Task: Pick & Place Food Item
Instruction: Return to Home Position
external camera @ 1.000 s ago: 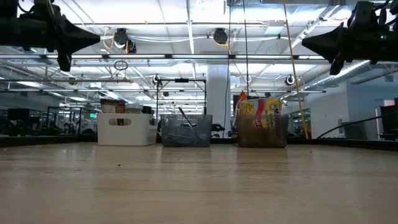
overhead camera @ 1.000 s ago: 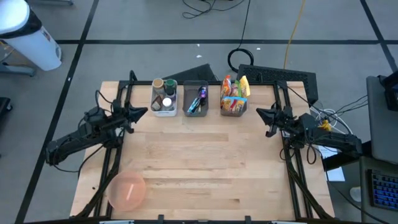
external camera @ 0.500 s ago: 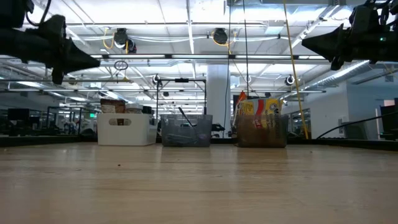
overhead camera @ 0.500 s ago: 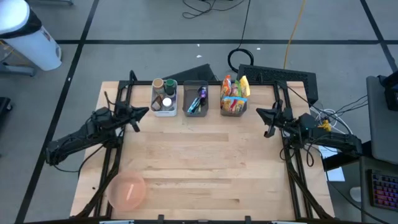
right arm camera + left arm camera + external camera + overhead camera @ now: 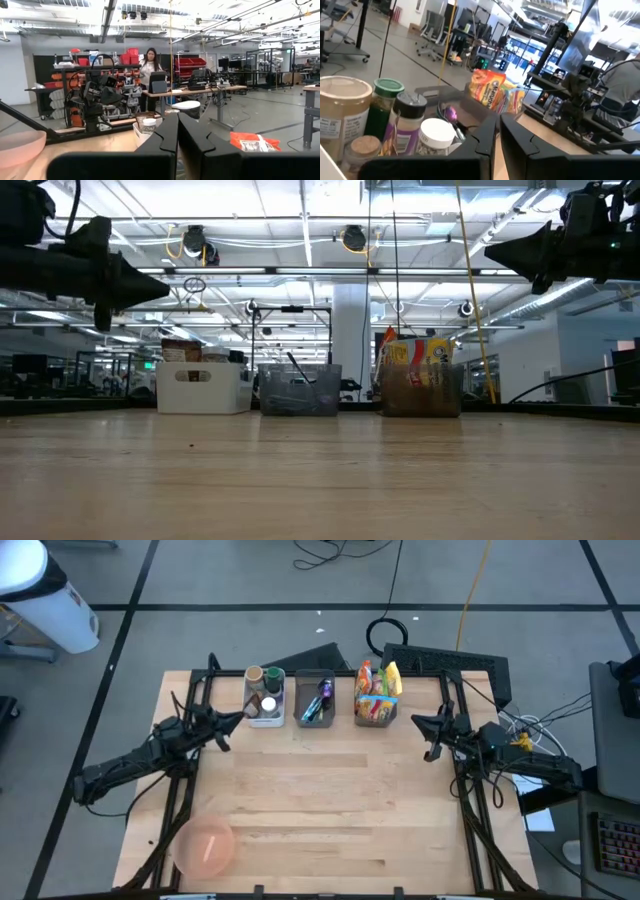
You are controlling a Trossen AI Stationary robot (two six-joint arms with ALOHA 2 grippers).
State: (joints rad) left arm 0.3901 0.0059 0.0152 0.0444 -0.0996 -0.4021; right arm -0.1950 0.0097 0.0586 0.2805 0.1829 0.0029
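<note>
1. Homing looks like the step in hand: the food items sit in the outer two of three bins along the table's [image 5: 330,800] twelve o'clock edge, and only a pink bowl [image 5: 205,845] rests elsewhere, at seven o'clock.
2. Left gripper [image 5: 236,719] hovers at ten o'clock, fingers together and empty, just beside the white bin [image 5: 203,390] of bottles.
3. Right gripper [image 5: 418,723] hovers at two o'clock, fingers together and empty, near the right black bin [image 5: 420,395] of bright packs; the left black bin [image 5: 298,392] stands between the other two.
4. Next, by my judgement, the left arm should draw back without clipping the white bin.
</note>
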